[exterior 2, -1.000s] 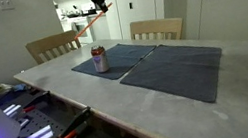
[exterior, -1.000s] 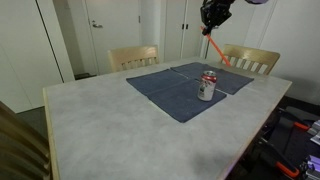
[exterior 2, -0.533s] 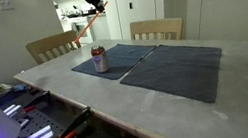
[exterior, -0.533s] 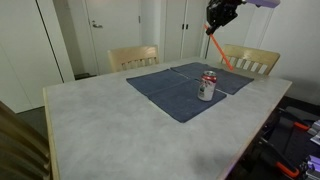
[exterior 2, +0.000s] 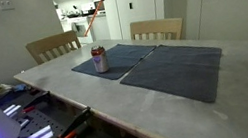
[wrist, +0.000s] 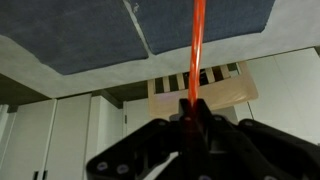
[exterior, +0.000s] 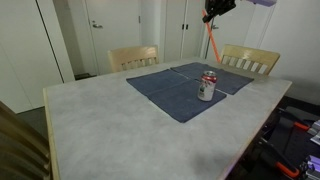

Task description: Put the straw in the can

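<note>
- Clamped by its top end in gripper [exterior: 216,9]: straw [exterior: 211,42], high up.
- Hangs at a clear slant, free end pointing down.
- Well apart from can [exterior: 207,86], upright on mat [exterior: 160,92].

Top edge crops gripper [exterior: 210,15], straw [wrist: 197,50] runs off wrist view; base hidden between jaws

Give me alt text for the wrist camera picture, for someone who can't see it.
A dark gripper at the bottom edge pinches a red straw that runs straight up and out of the top of the frame. Behind it lie blue cloth mats on a pale table, with a wooden chair at the table's edge.
</note>
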Controlling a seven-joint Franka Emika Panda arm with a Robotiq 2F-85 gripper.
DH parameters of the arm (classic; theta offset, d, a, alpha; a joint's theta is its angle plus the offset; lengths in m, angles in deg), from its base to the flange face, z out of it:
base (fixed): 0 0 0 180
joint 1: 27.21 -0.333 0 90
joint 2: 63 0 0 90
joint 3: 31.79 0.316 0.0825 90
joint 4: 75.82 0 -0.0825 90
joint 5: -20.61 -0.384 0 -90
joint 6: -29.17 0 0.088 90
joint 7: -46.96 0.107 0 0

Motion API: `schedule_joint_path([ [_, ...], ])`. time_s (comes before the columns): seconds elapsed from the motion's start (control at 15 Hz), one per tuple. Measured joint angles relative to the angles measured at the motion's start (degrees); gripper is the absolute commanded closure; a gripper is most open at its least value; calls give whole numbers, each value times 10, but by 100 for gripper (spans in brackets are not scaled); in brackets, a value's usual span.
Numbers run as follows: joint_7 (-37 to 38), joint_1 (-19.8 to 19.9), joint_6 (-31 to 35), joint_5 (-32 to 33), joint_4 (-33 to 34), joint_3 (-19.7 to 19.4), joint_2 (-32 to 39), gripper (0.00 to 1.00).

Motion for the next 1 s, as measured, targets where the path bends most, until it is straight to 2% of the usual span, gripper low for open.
schedule_joint_path([
  [0.4,96,173,57,42,0,159,1,98],
  [1.0,169,368,105,42,2,355,-13,98],
])
